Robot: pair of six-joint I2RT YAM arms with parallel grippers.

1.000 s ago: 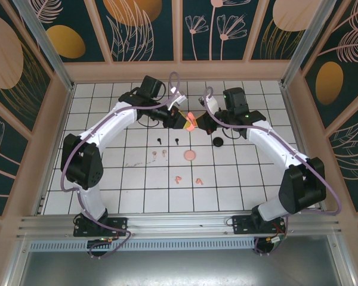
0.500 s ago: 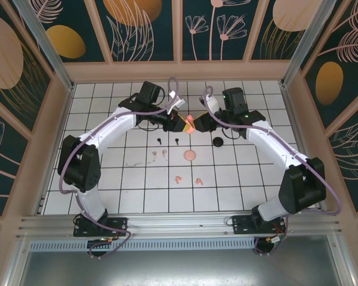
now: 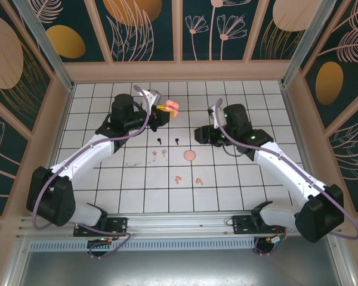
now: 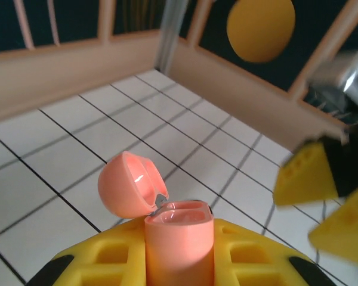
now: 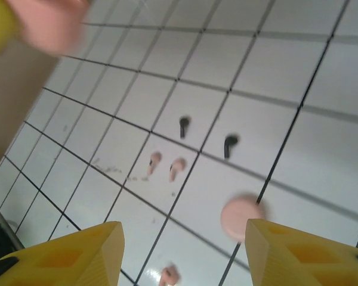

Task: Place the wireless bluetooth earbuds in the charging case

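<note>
Case (image 4: 179,235) is lid-open, clamped in the left gripper (image 3: 162,109), upper centre of the top view. Right gripper (image 5: 182,250) has jaws apart, empty, over the tiles. Coral earbuds (image 3: 178,179) lie loose, lower centre. Looks like the pick step: the right must drop onto one bud and pinch it.

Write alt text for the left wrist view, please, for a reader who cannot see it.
The left hand grips a coral pink case between its yellow fingers, with the round lid flipped open to the left. Behind it lies a white tiled table with a wooden rail. The right hand, blurred and yellow, shows at the right edge.
</note>
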